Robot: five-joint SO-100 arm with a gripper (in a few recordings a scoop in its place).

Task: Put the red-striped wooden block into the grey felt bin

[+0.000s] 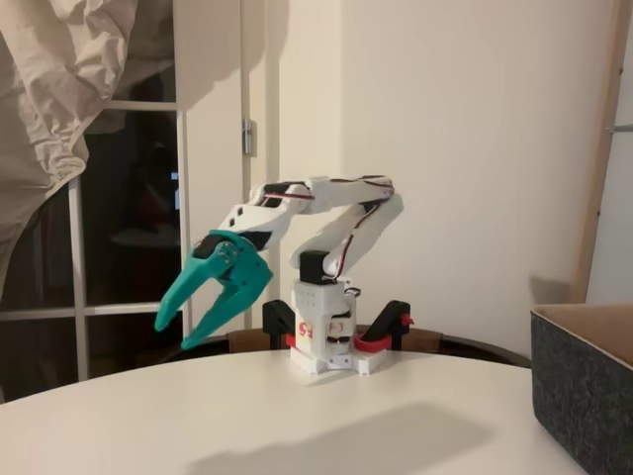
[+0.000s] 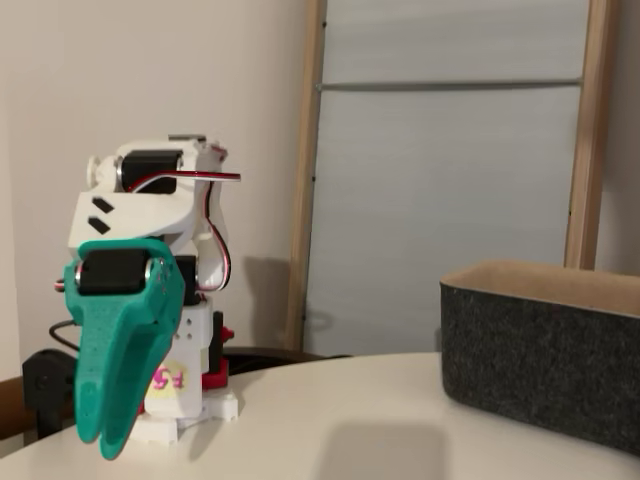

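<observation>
My teal gripper (image 1: 178,332) hangs above the white table at the left of a fixed view, fingers pointing down and left, open with nothing between them. In the other fixed view the same gripper (image 2: 105,435) shows edge-on at the lower left, so its gap is hidden there. The grey felt bin (image 1: 584,396) stands at the right edge of the table, its tan inside just visible; in the other fixed view the grey felt bin (image 2: 545,365) sits at the right, well apart from the gripper. The red-striped wooden block is out of view.
The arm's white base (image 1: 326,346) is clamped at the table's far edge with black and red clamps (image 1: 386,332). The round white table (image 1: 297,416) spreads between the gripper and the bin. A window and draped cloth stand behind on the left.
</observation>
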